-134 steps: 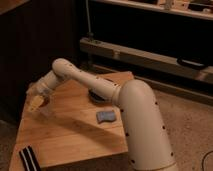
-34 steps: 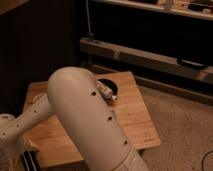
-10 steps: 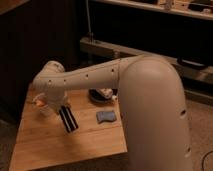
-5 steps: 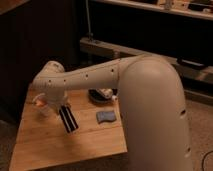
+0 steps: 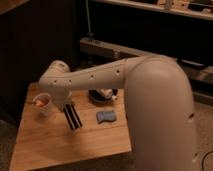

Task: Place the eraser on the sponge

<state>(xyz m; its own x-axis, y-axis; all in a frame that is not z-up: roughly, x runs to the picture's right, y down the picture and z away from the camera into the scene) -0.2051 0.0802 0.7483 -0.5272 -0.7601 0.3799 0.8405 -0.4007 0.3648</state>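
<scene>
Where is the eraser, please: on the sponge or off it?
Off. The gripper holds the eraser left of the sponge, a clear gap between them.

On my feed I see a smooth cream-white arm. 1 bulky rounded shell fills the right foreground and narrows into a long tapering link. A row of small dark dots runs along that link, and a few more mark the big shell. The link ends at the left in a domed cap, with the darker gripper tucked just beneath it.
</scene>
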